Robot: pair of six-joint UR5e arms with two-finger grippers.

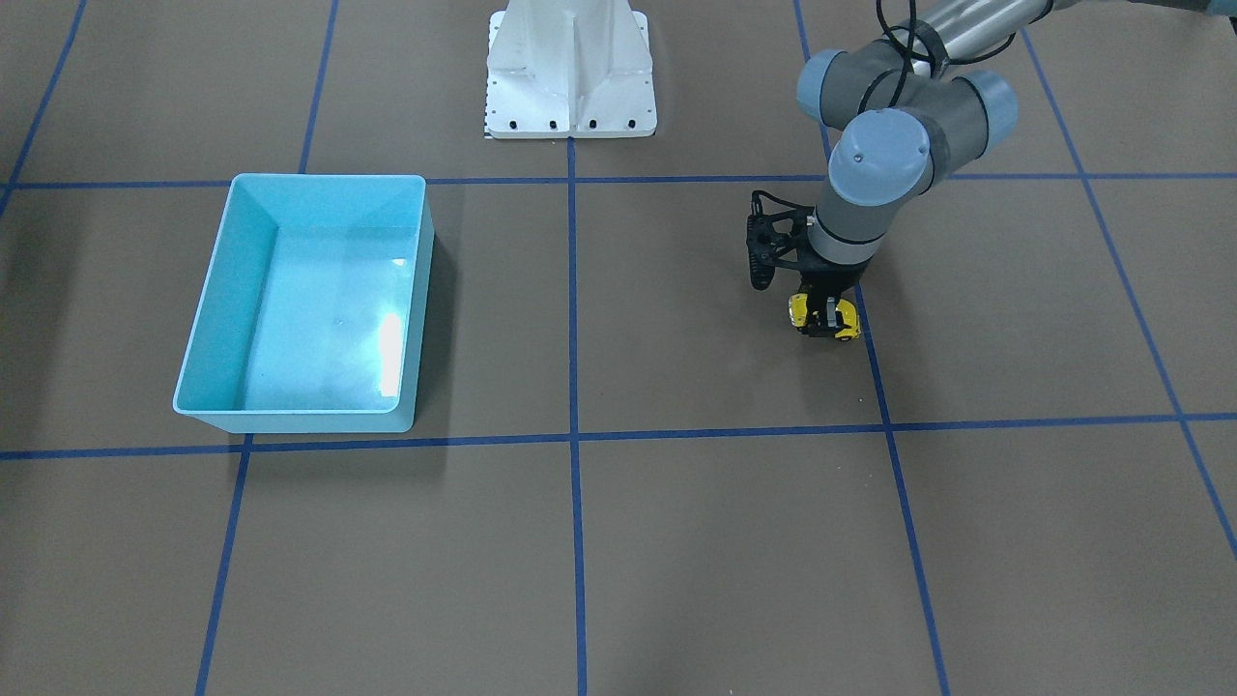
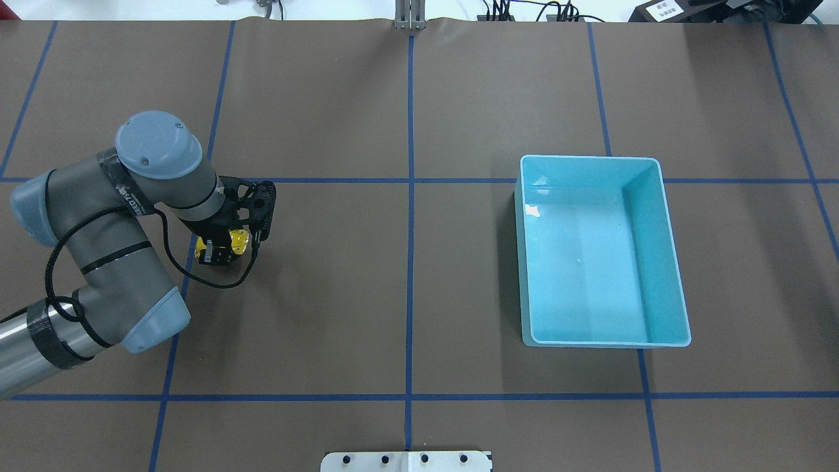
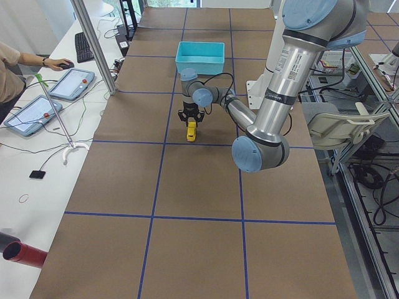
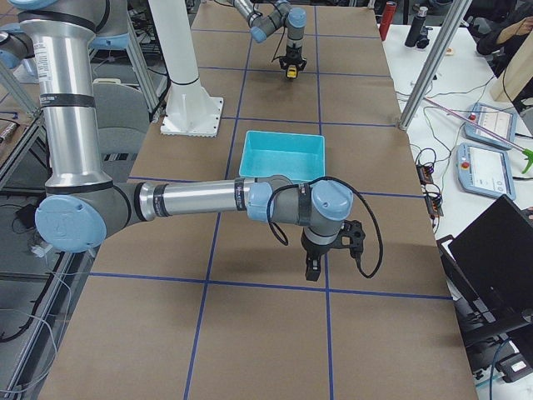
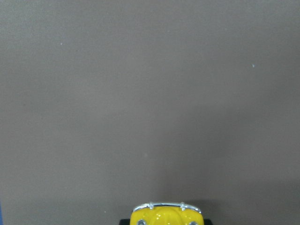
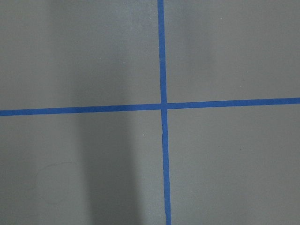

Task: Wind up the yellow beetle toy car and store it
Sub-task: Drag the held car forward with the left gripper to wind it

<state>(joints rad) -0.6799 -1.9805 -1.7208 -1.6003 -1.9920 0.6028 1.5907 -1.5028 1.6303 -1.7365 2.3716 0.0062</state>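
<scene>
The yellow beetle toy car is low at the brown table, by a blue tape line on the robot's left side. My left gripper points straight down with its dark fingers closed on the car's sides. The car also shows in the overhead view and, as a yellow nose with a silver bumper, in the left wrist view. I cannot tell whether its wheels touch the table. My right gripper hangs over a tape crossing, far from the car; I cannot tell if it is open or shut.
An empty light blue bin stands on the robot's right half of the table, also in the front view. The white robot base is at the table's edge. Blue tape lines grid the brown table.
</scene>
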